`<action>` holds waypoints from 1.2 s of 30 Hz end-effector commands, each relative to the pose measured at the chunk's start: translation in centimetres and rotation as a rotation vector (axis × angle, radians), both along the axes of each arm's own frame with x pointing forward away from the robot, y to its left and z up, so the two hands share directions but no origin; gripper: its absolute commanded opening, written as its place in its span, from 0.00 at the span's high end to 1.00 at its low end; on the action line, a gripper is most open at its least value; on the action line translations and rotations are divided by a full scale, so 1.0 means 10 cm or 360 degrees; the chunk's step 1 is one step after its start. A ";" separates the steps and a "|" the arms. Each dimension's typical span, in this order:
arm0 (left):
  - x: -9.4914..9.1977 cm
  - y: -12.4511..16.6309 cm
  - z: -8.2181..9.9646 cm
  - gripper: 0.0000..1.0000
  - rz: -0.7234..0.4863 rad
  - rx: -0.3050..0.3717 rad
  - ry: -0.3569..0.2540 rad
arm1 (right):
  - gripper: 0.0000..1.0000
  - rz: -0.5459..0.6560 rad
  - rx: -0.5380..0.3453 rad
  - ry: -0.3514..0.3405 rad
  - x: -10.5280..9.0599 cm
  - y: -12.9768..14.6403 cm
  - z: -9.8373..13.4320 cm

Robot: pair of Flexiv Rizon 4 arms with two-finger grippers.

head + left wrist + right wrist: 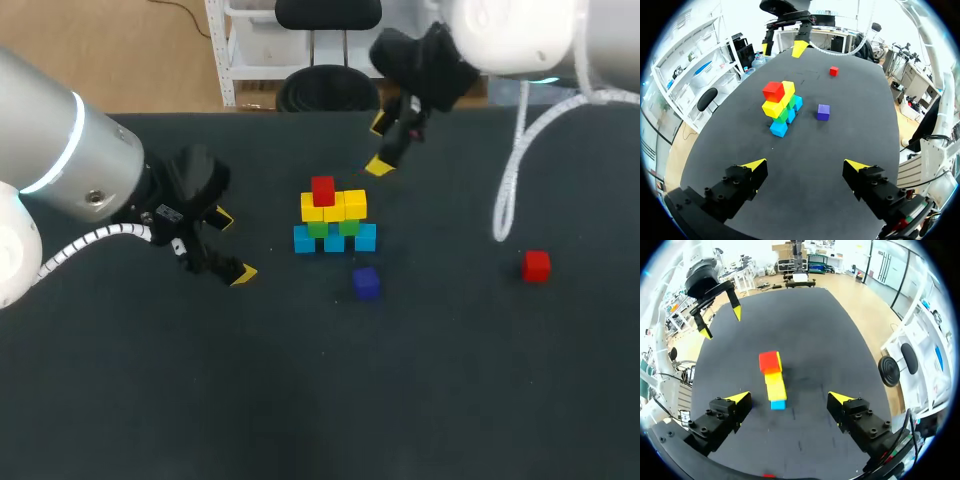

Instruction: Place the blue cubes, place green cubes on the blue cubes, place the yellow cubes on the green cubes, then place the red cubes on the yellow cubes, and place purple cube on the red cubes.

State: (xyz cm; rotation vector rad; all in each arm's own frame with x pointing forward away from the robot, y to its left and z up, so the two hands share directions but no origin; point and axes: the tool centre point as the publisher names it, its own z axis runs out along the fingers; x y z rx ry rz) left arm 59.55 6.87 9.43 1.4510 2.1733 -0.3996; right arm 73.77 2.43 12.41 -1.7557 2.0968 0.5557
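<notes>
Dark worktop [450, 390] seen from above. At the centre of the frame, a small stepped stack [334, 222] of cubes: three blue cubes [334, 241] side by side in a row on the worktop; two green cubes [318, 229] on top of them; three yellow cubes [334, 208] in a row on the green; one red cube [322, 190] on the yellow row, toward its left end. Just below and right of the stack, a purple cube [366, 283] lying alone on the worktop, near the blue row but not touching it. At centre right of the frame, well apart from the stack, a second red cube [536, 266], also alone on the worktop.

Left arm [70, 150] entering from the left edge, its left jaws at left of centre, spread open and holding nothing, yellow tips [243, 273] toward the stack. Right arm [520, 40] entering from the upper right corner, its right jaws at upper centre, above the stack in the frame — likewise spread open and empty.

In the left wrist view, own jaws wide apart over bare worktop; ahead, the stack, the purple cube beside it, the second red cube farther off, the right jaws beyond. In the right wrist view, own jaws wide apart, the stack ahead of them with the red cube uppermost — the left jaws beyond it.
</notes>
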 end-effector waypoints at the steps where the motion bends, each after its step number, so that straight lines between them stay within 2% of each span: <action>1: 0.00 0.00 0.00 0.00 0.0004 0.0002 -0.0002 | 0.00 -0.0057 0.0010 -0.0088 -0.22 -0.30 0.07; 9: 0.00 0.00 0.00 0.00 0.0004 0.0002 -0.0002 | 0.00 -0.0007 -0.0016 -0.0111 -0.54 -0.82 0.14; 18: 0.00 0.00 0.00 0.00 0.0004 0.0002 -0.0002 | 0.00 0.0043 -0.0082 -0.0134 -0.87 -1.20 -0.03; 26: 0.00 0.00 0.00 0.00 0.0004 0.0002 -0.0002 | 0.00 0.0039 -0.0113 -0.0150 -0.99 -1.47 -0.20; 36: 0.00 0.00 0.00 0.00 0.0004 0.0002 -0.0002 | 0.00 0.0003 -0.0193 -0.0147 -0.97 -1.88 -0.44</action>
